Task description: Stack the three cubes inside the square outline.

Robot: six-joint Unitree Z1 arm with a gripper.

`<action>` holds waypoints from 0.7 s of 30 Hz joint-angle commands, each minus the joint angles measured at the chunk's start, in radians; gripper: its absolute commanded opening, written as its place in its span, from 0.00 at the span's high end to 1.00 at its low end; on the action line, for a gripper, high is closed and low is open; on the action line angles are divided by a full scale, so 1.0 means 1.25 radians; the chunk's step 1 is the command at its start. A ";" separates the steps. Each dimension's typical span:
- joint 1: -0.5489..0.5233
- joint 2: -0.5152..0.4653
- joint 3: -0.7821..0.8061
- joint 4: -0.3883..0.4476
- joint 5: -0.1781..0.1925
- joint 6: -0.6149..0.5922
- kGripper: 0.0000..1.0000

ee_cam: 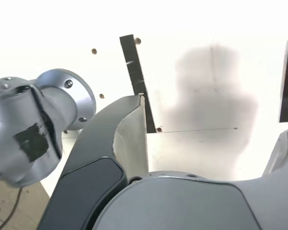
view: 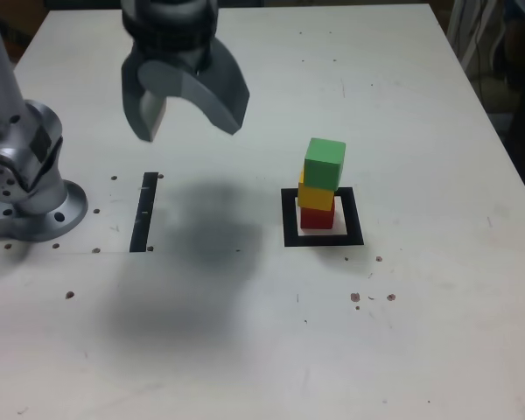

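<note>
The place looked like a robotics lab: a robot arm's bolted base (view: 39,214) stood on a white, hole-drilled worktop (view: 420,324) marked with black tape (view: 144,212).

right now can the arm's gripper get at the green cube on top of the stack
Probably yes: the open grey gripper looks empty, and the matte green cube sits uncovered on top, with nothing visible between them.

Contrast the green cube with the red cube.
The green cube tops the stack, while the red cube is at the bottom, inside the square outline. The green cube's top face shows in the exterior view; the red cube is partly hidden by the yellow cube. Both are plain, solid-coloured blocks, and neither is in the gripper, which stands open.
</note>
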 commanded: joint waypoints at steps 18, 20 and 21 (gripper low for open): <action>0.054 -0.064 0.371 -0.189 -0.017 -0.013 0.01; 0.054 -0.067 0.387 -0.210 -0.021 -0.013 0.01; 0.054 -0.068 0.395 -0.220 -0.022 -0.013 0.01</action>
